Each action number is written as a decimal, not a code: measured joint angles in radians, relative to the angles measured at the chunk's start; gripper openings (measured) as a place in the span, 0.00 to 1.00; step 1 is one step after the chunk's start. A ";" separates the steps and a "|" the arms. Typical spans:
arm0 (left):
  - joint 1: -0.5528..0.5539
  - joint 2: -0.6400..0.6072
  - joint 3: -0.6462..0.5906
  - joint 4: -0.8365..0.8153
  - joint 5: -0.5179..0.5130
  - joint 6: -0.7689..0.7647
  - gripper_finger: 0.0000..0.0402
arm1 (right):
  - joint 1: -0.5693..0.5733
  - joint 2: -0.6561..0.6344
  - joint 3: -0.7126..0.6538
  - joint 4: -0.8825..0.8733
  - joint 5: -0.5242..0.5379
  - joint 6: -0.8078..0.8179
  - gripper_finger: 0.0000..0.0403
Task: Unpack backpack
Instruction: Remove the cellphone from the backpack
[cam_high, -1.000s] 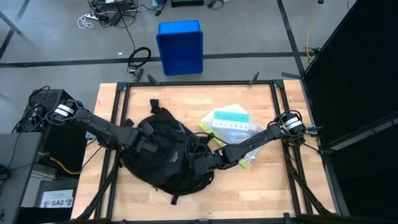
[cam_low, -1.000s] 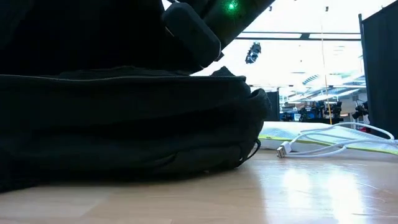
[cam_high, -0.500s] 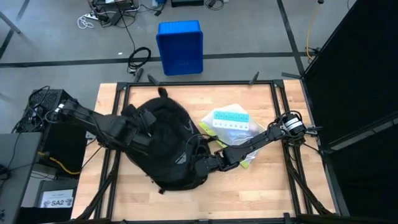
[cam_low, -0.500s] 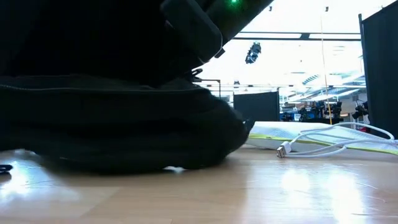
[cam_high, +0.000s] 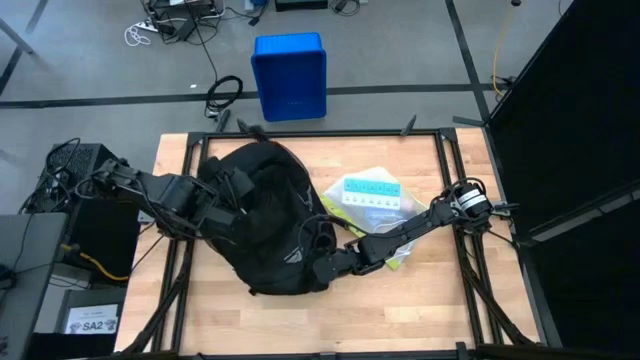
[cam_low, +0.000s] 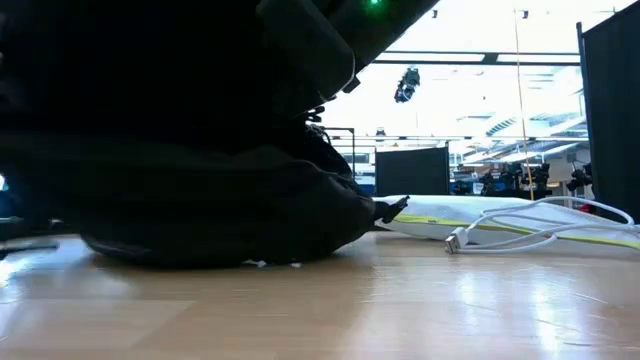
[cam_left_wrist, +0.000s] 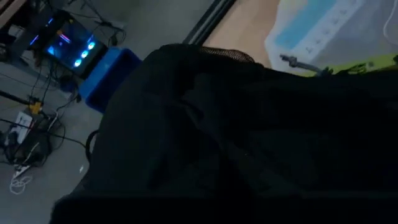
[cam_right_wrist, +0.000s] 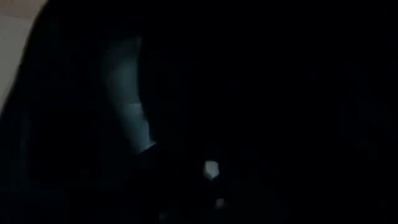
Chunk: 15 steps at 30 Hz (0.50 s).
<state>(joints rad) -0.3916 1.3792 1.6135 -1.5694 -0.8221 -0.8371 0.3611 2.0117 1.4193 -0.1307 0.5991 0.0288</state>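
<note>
The black backpack (cam_high: 268, 220) stands bunched up on the table's left half, its underside (cam_low: 230, 250) on the wood. My left gripper (cam_high: 236, 196) is at the backpack's left side, high up, and is shut on its fabric. In the left wrist view black cloth (cam_left_wrist: 249, 143) fills most of the picture and covers the fingers. My right gripper (cam_high: 324, 268) reaches in from the right, and its tip is buried in the backpack's near right part. The right wrist view is almost wholly dark. My left gripper holds the backpack's fabric on its upper left side (cam_high: 246, 200), coming from the table's left and slanting down. Black cloth hides the place of contact. The left side is raised, and the bottom rests on the table.
A blue-and-white pill organiser (cam_high: 370, 192) lies on a clear bag right of the backpack, with a yellow-green edge (cam_high: 398, 258) under my right arm. A white cable (cam_low: 520, 232) lies on that pile. A blue bin (cam_high: 290, 75) stands on the floor beyond the far edge.
My left gripper has risen and drawn back toward the table's left and far edges, still shut on the backpack. The backpack's left side has come up with it. The bag has gone from lying flat to standing bunched and has shifted toward the far edge. My right arm has kept still.
</note>
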 joint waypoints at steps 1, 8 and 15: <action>0.006 0.012 -0.005 -0.001 0.020 -0.001 0.00 | 0.000 0.000 0.000 0.000 -0.001 0.000 0.62; 0.023 0.073 -0.119 0.007 0.106 -0.056 0.00 | -0.001 0.000 0.000 -0.002 -0.051 0.047 0.59; 0.023 0.081 -0.290 0.066 0.129 -0.058 0.01 | 0.005 0.000 0.000 -0.004 -0.094 0.026 0.58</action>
<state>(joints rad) -0.3683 1.4606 1.3232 -1.5034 -0.6934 -0.8954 0.3657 2.0117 1.4193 -0.1345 0.5047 0.0544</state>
